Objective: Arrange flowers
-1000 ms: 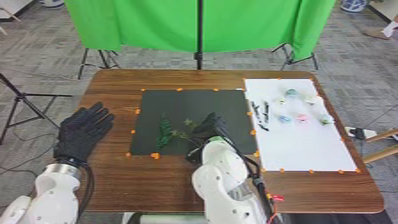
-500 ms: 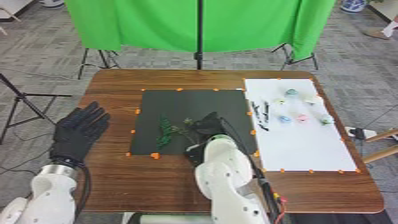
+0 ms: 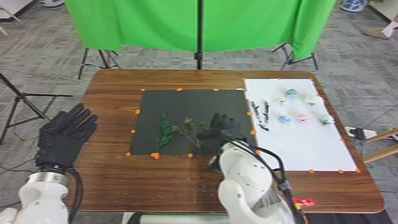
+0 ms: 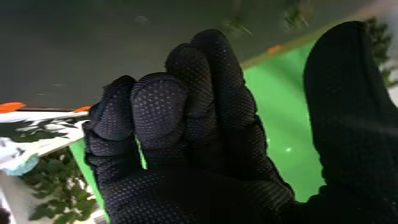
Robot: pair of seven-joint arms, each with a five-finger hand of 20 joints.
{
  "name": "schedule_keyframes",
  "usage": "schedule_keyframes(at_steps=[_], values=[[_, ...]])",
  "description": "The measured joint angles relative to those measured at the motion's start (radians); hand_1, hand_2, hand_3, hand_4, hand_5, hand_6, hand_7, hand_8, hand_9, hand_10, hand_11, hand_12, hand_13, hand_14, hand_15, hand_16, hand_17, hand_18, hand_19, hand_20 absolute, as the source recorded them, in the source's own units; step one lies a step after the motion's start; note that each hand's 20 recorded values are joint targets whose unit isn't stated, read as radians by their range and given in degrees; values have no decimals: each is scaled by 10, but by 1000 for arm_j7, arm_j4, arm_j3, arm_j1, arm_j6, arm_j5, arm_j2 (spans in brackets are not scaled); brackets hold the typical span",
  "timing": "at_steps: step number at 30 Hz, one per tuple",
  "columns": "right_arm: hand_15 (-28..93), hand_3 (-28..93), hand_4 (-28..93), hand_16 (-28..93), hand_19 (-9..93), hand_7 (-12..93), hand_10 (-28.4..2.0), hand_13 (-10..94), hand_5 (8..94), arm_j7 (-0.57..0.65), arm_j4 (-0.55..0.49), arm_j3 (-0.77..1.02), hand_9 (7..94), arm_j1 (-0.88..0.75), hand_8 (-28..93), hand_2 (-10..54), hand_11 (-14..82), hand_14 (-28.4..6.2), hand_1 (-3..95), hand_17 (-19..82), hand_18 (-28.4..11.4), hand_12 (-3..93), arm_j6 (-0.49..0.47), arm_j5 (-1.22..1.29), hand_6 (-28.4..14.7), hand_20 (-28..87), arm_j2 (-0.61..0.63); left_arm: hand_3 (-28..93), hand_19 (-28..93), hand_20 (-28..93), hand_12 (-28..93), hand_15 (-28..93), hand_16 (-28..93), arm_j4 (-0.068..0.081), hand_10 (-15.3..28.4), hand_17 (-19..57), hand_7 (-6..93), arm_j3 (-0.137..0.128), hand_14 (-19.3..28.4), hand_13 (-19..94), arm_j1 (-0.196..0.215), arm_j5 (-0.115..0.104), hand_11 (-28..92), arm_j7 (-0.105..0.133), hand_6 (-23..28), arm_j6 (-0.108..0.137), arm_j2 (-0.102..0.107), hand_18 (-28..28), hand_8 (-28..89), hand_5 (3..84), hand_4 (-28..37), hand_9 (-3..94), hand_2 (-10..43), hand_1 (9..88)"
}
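Occupying black mat point(image 3: 188, 102): green sprigs point(image 3: 165, 132), apparently arrangement's base; right hand point(image 3: 223, 131), fingers point(image 4: 160, 102) slack, empty; left hand point(image 3: 62, 141) beside mat, likewise slack

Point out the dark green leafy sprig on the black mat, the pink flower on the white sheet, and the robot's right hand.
Leafy sprig point(image 3: 165, 132): head view, middle of its leaves.
Pink flower point(image 3: 302, 118): head view, its bloom.
Right hand point(image 4: 191, 197): right wrist view, its palm.

A green cloth point(image 3: 147, 27) hangs beyond the brown table point(image 3: 111, 187); a tripod point(image 3: 19, 94) stands left on grey carpet point(image 3: 53, 57).
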Motion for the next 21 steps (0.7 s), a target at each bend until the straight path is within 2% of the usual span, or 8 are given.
schedule_keyframes(at_steps=[9,13,17,21], values=[[748,638,-274,425,917,385,-202,629,688,-6,2,-2,691,-35,-103,-95,521,-200,415,356,-284,359,0,82,-64,448,-23,741,308,156,123,390,-55,1,140,-36,92,-16,153,304,-3,1,175,4,97,0,-7,144,-79,466,-246,395,144,308],[747,636,-277,424,915,364,-198,637,691,-15,10,-4,704,-41,121,-95,517,-198,463,360,-284,361,3,78,-60,454,-48,742,308,156,122,390,-55,3,140,-36,91,-19,153,305,-5,-6,175,5,97,0,-8,144,-79,467,-248,397,148,308],[745,615,-248,424,915,378,-190,653,713,-28,27,-6,733,-42,180,-95,519,-195,533,368,-284,359,-6,34,-52,458,-77,742,309,156,122,391,-56,6,139,-36,92,-19,153,305,-10,-13,176,4,97,0,-9,144,-79,467,-249,397,148,308],[743,633,-238,426,916,386,-186,666,730,-34,31,-16,755,-44,192,-95,518,-191,552,373,-284,362,-15,13,-46,462,-81,741,310,156,122,390,-56,6,140,-36,92,-19,153,305,-11,-13,176,4,97,0,-9,144,-79,467,-249,397,149,308]])
